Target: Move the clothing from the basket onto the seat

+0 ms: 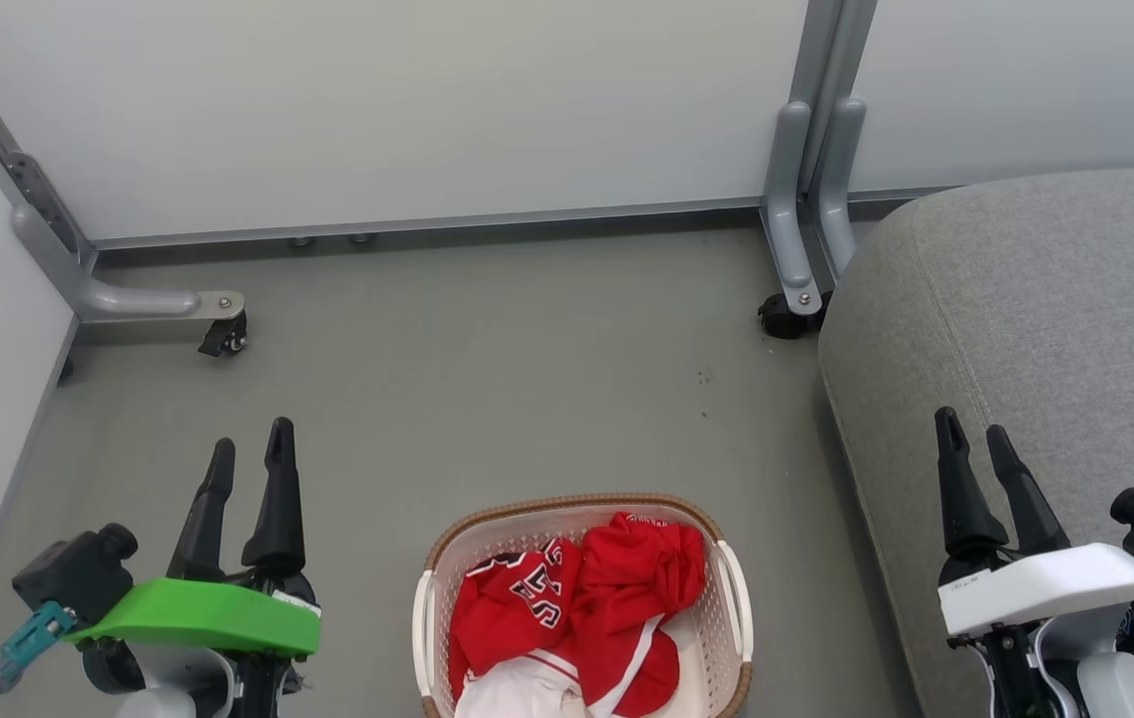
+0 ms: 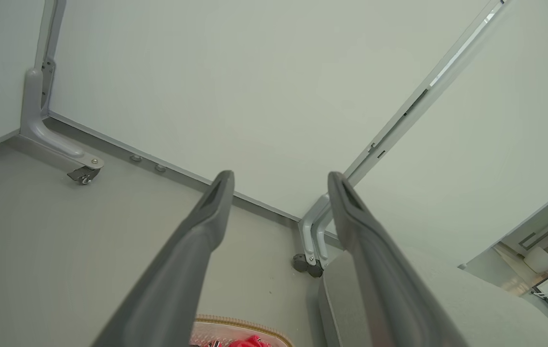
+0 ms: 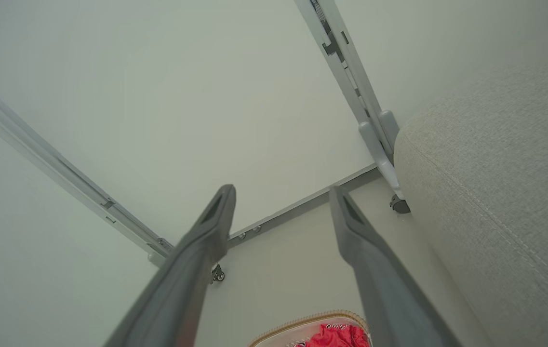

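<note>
Bright red striped clothing [image 1: 626, 578] heaped in the cream perforated plastic basket [image 1: 567, 501], six o'clock. Left hand [image 1: 251, 439], right hand [image 1: 970, 427] spread, empty. First pick looks pending: dip down, pinch fabric; grey fabric seat [image 1: 1035, 299] waits, three o'clock.

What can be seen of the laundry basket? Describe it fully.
The basket is cream-white plastic with small holes in its walls, a brown woven-look rim and a pale handle on each side. It stands upright on the grey floor, left of the grey seat and apart from it. Red clothing with white trim and lettering lies heaped inside.
</note>
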Available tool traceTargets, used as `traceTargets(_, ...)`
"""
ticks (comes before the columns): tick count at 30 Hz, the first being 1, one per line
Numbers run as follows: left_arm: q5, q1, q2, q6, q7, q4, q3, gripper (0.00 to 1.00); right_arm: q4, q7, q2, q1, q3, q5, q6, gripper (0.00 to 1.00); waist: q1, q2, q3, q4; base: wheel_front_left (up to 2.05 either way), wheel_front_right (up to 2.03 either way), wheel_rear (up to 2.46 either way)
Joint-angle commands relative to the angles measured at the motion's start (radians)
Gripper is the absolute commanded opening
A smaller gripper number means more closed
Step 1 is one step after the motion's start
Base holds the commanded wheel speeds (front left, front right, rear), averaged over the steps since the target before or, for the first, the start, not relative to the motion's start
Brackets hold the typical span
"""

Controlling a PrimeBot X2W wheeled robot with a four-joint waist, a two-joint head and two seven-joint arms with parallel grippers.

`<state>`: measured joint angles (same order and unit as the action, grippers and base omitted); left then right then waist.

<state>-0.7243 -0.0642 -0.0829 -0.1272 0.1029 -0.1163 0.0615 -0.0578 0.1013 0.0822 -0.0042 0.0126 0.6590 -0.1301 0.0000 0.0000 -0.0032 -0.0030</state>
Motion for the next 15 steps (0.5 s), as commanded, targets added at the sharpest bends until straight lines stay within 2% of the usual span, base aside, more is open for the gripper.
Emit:
traceTargets(1,0.041,0.001,-0.014,-0.003,0.010,0.010,0.003,1.00,0.016,0.012,0.005,0.000,-0.004,-0.038,-0.001,1.00,0.0000,0.0000,0.000,0.000,0.00,0.00,0.00)
traceTargets(15,0.218,0.021,-0.015,-0.004,0.050,0.001,0.026,1.00,0.016,0.051,0.000,0.021,-0.020,-0.202,-0.001,1.00,0.0000,0.0000,-0.002,-0.003,0.00,0.00,0.00)
